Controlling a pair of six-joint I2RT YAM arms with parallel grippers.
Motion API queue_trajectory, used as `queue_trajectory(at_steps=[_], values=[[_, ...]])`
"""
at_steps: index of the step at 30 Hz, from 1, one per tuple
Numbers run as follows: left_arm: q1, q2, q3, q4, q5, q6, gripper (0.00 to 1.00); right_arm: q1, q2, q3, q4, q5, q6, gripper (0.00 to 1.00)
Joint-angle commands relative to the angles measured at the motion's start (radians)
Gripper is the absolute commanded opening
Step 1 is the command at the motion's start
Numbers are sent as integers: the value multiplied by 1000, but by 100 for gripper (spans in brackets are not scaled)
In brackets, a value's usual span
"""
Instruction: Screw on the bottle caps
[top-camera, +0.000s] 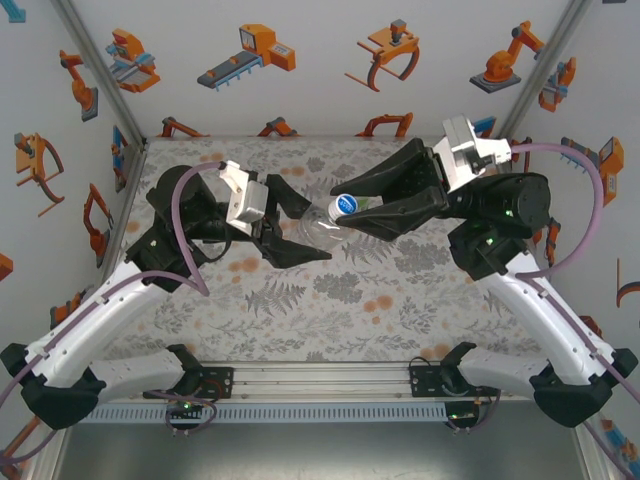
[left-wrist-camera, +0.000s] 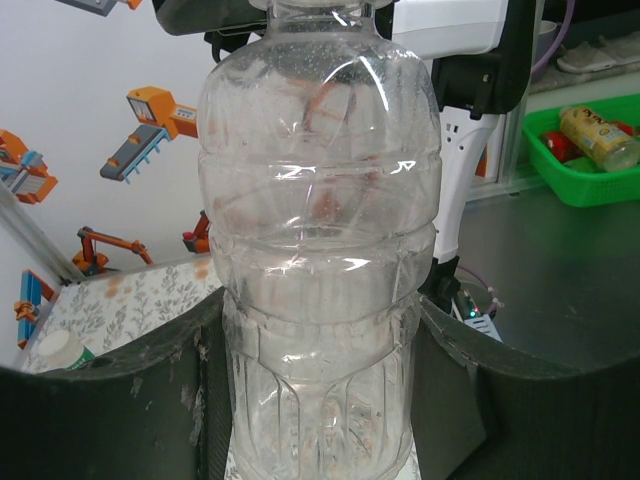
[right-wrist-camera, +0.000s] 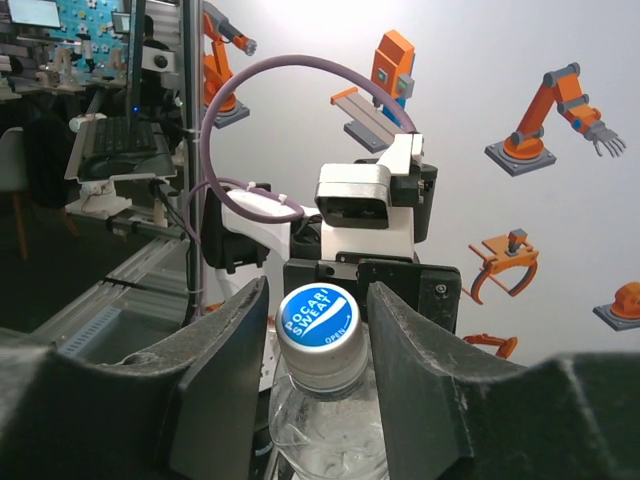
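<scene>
One clear bottle (left-wrist-camera: 318, 250) is pinched across its body betw. the left gripper's (top-camera: 303, 232) fingers, neck aimed at the right gripper (top-camera: 343, 208), prob. so it can't spin during tightening; one blue-topped cap (right-wrist-camera: 318, 335) sits on that neck, betw. the right gripper's fingers, which are slightly spread w/ thin gaps either side, placed to twist it; one more white cap (left-wrist-camera: 58, 348) shows low, left of the left gripper, over the worktop (top-camera: 300, 310).

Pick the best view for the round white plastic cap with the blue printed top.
Right wrist: cap close-up on the clear plastic bottle, within the right gripper, print readable. Top external: small blue disc. Left wrist: bottle body, top cropped.
</scene>
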Motion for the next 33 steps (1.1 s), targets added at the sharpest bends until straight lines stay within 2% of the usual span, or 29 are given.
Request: queue_trajectory(at_steps=[1,5,8,10,12,16,24,28,30,33], values=[[-3,3,36,35,13,-19,2,9,-2,35,55,-14,7,37],[-2,6,36,38,11,-18,2,9,0,32,53,-15,1,22],[-3,7,35,45,3,-18,2,9,-3,30,3,-9,-32,0],[-2,6,33,42,-7,-9,1,9,-14,33,-107,29,-104,0],[-2,4,33,25,-42,4,1,9,-36,44,-291,117,-226,0],[-2,0,29,-22,-152,36,0,9,-47,65,-508,310,-313,0],[-4,20,-3,-49,-502,45,0,33,8,79,-709,771,-80,0],[-9,51,0,-58,-688,-2,0,62,48,154,-962,1059,35,0],[-24,72,8,-75,-825,-36,0,69,70,185,-1089,1199,129,0],[-57,109,36,-136,-1026,-76,0,69,89,178,-1139,1287,235,0]])
